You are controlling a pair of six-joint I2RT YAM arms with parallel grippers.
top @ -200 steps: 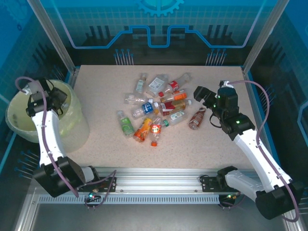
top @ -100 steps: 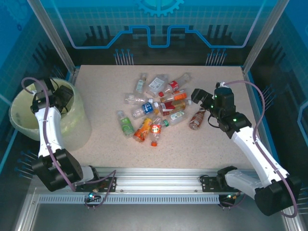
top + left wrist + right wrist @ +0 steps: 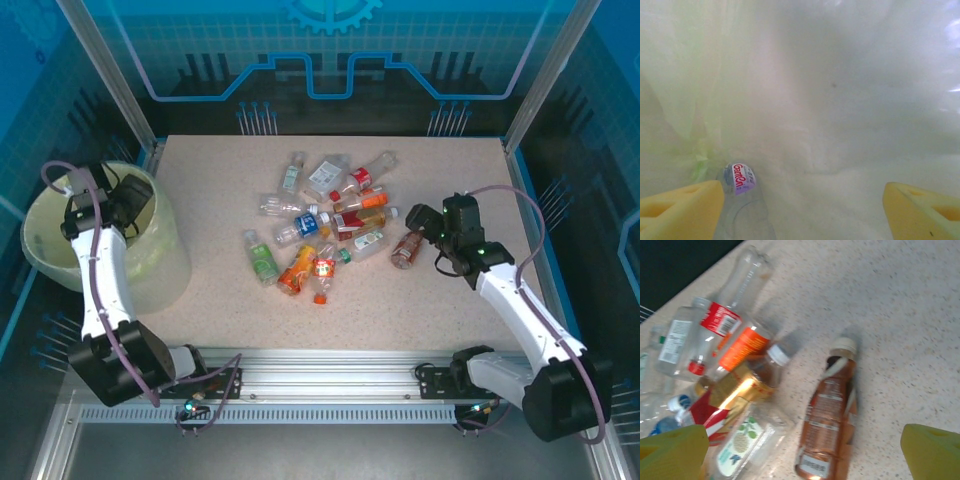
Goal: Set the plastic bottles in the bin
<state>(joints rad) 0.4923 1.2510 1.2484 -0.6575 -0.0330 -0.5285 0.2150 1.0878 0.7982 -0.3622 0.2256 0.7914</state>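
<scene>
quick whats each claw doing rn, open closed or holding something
Left claw: open, empty, down inside the bin.
Right claw: open, empty, above the brown bottle.

A speckled beige bench sits inside silvery metal posts. Behind it a blue back panel shows grid lines and a gear motif, softly lit. A slotted metal rail runs along the near edge

The left hand hangs over the bin, the right hand beside the plastic bottles.
</scene>
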